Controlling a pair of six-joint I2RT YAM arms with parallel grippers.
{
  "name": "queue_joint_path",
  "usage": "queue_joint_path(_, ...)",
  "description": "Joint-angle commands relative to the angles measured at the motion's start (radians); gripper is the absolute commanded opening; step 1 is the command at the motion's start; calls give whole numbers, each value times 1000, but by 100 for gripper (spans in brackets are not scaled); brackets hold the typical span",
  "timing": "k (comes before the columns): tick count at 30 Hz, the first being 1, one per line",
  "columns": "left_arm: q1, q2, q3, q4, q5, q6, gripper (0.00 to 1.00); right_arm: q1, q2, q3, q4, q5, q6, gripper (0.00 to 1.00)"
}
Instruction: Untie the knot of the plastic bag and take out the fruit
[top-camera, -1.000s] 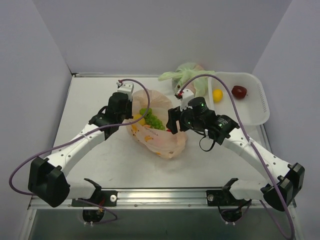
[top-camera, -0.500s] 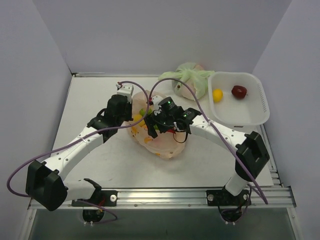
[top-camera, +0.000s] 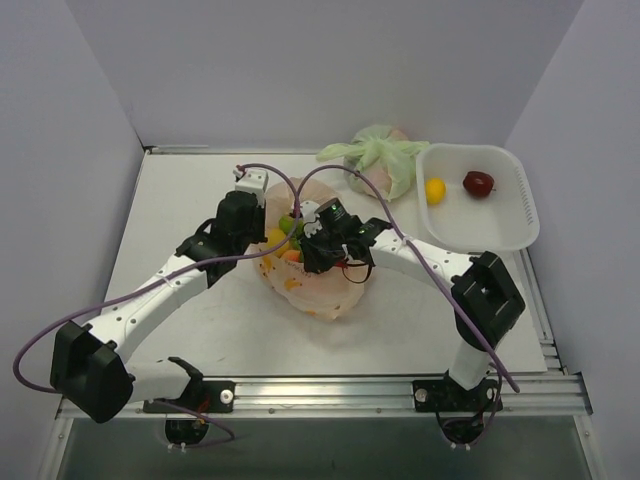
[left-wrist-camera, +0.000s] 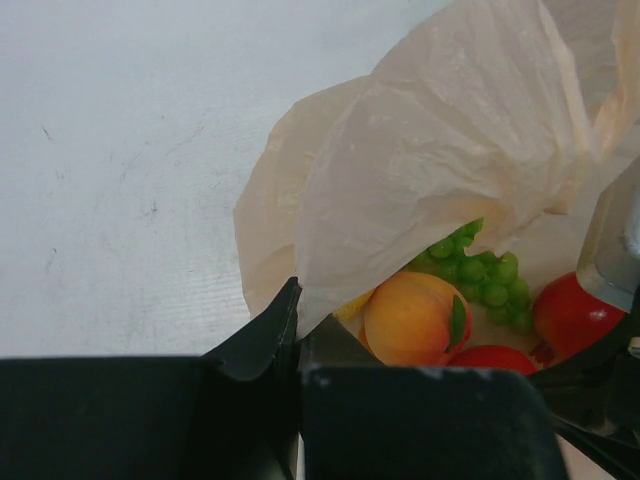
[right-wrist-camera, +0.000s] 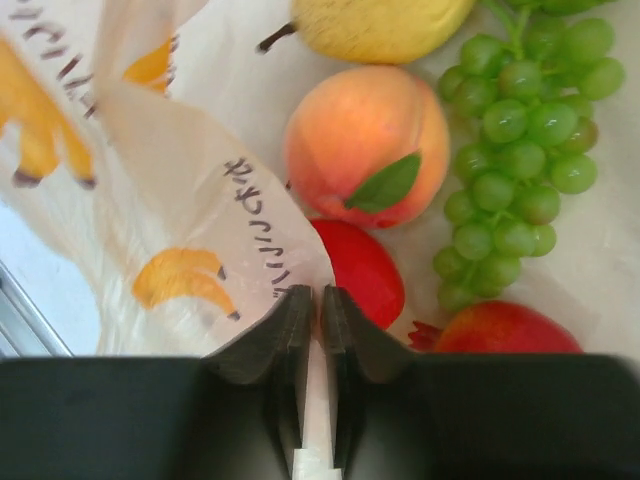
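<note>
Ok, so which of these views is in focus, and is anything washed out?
Top external: sharp, evenly lit, soft shadows. Right wrist: peach and grapes fairly crisp, its own fingers blurred. Left wrist: plastic bag soft, table washed out nearly white.

A pale yellow pear (right-wrist-camera: 385, 25) is cut off by the top edge; the right gripper (right-wrist-camera: 312, 292) half hides a red crowned fruit (right-wrist-camera: 500, 328).

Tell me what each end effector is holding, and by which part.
Both hold the plastic bag by its open rim: the left end effector pinches the film edge, the right end effector the printed flap beside the peach.
</note>
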Motion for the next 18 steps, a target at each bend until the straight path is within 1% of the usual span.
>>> queue_joint_path(1,-49,2,4,-17,-62,-20,0,26,-112,-55,1,-45,-3,0)
queue_joint_path(6,-60,-32,-32,-53,-65,-75,0,54,-148,-135,6,-71,5,0)
queue_joint_path(10,-59,-69,-78,-71,-76,-126,0,127,-155,-222,70,-58,11,0)
queue_joint_path(15,-60,-81,-123,-79,-42,-161,0,168,-108,-331,184,-47,52,0)
queue_joint_path(18,-60,-66,-121,-83,-36,-158,0,171,-80,-350,216,-25,77,0)
